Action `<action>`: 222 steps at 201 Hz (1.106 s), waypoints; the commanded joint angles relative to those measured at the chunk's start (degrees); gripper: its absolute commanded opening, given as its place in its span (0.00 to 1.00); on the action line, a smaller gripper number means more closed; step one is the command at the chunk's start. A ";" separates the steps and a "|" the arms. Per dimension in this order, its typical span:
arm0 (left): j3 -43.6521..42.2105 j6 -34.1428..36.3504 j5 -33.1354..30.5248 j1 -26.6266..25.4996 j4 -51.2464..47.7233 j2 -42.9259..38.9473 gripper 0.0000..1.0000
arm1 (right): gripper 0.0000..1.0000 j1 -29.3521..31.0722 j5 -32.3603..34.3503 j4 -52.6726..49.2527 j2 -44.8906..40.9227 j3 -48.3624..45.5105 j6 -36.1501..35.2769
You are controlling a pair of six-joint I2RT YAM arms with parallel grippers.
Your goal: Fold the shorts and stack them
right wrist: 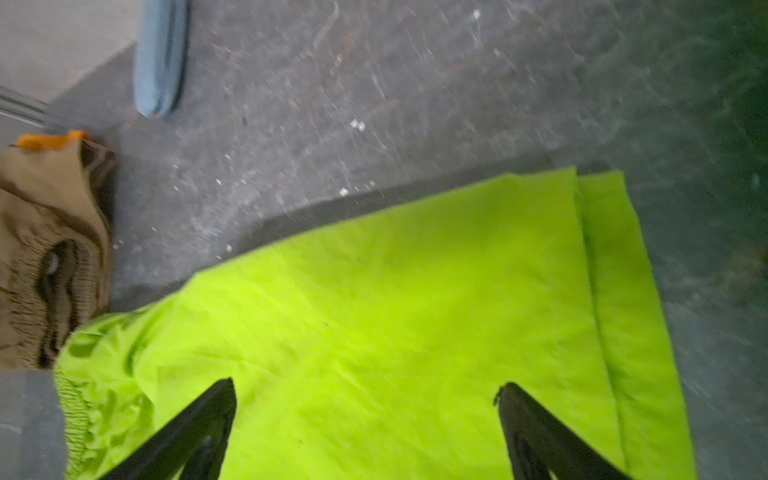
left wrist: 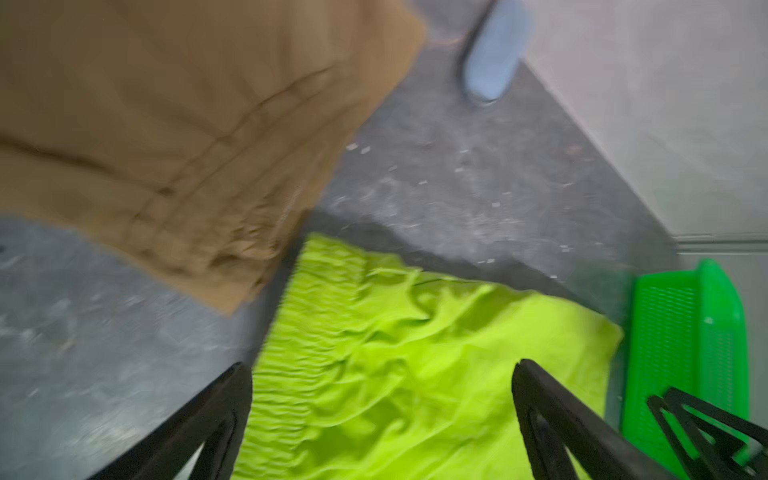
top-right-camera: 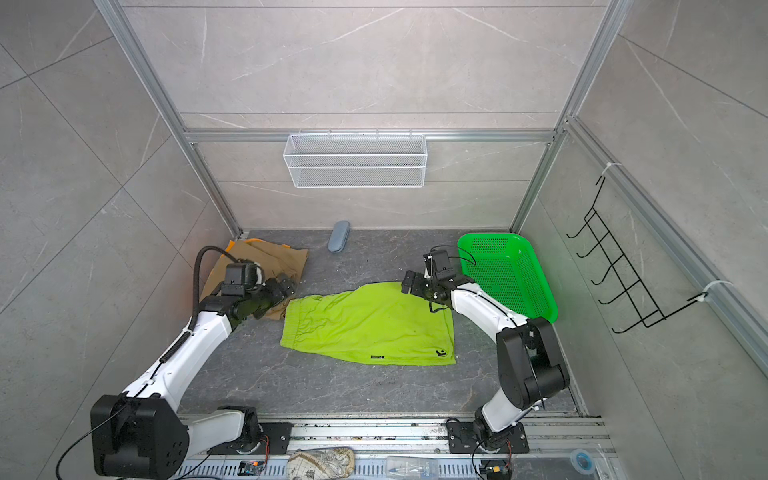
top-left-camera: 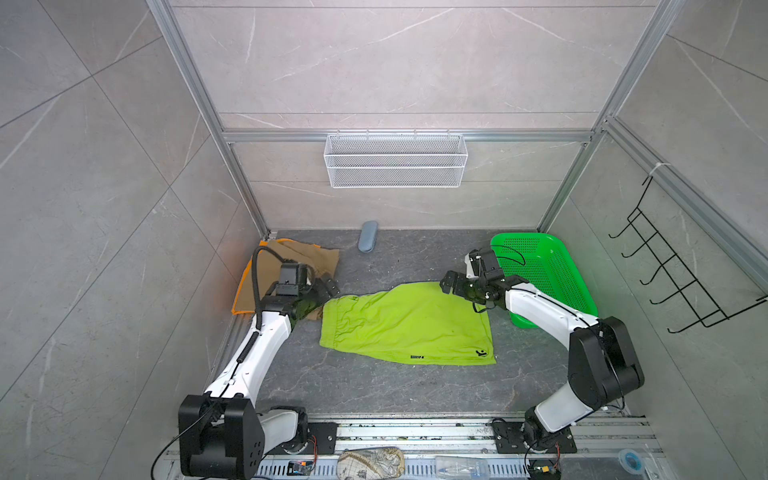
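Even bright overhead light, soft shadows, top views sharp, wrist views seemingly motion-blurred

We see only thin edges of the bright orange cloth shorts (right wrist: pixel 50 140); rest hidden under khaki tan cloth shorts (top-left-camera: pixel 305 257), themselves partly behind left arm (top-left-camera: pixel 266 336). Left wrist view v. blurred, right only slightly. Black print (top-left-camera: pixel 417 356) on lime green cloth shorts (top-left-camera: pixel 407 324) too small to read.

On the table (top-left-camera: pixel 374 390), the spread shorts (top-left-camera: pixel 407 328) lie at centre, the upper shorts (top-left-camera: pixel 307 253) lie on the lower shorts (right wrist: pixel 50 140) at 10 o'clock, the spectacle case (top-left-camera: pixel 368 242) lies at 12 o'clock, and the perforated basket (top-left-camera: pixel 552 274) stands at 2 o'clock.
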 commanded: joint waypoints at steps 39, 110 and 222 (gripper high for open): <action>-9.17 2.55 10.86 4.23 2.32 6.12 0.93 | 1.00 -0.35 2.37 -4.33 -4.62 -6.79 -3.43; -9.59 1.38 11.52 4.05 7.09 13.77 0.83 | 0.99 1.76 9.39 -4.02 -17.53 -11.14 -4.92; -8.76 4.51 8.70 -0.96 5.44 13.72 0.05 | 0.99 1.76 9.54 -3.47 -13.91 -15.22 -0.45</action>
